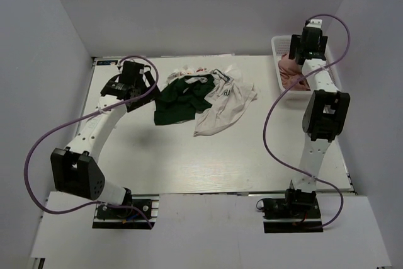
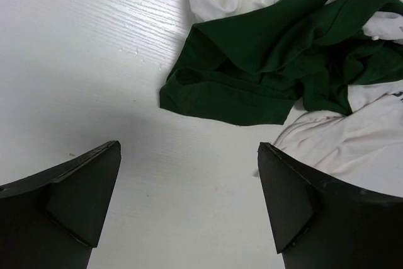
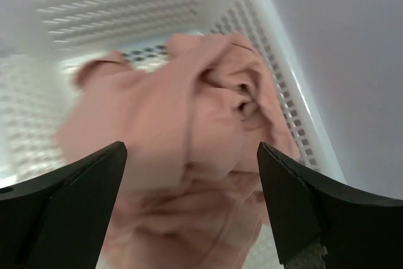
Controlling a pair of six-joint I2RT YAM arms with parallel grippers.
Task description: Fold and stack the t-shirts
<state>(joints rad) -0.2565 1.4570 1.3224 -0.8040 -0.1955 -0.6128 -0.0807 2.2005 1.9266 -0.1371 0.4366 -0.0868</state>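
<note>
A crumpled dark green t-shirt (image 1: pixel 179 97) lies on the table on top of a white t-shirt with dark lettering (image 1: pixel 225 106); a bit of pink and white cloth (image 1: pixel 192 70) shows behind them. My left gripper (image 1: pixel 133 86) is open just left of the green shirt (image 2: pixel 264 67), above bare table, holding nothing. A dusty pink t-shirt (image 3: pixel 189 155) lies bunched in the white basket (image 1: pixel 277 45) at the back right. My right gripper (image 1: pixel 301 48) is open and hangs over the pink shirt (image 1: pixel 291 70), not touching it.
The white lattice basket (image 3: pixel 296 111) stands against the right wall. Grey walls close in the table on the left, back and right. Purple cables loop from both arms.
</note>
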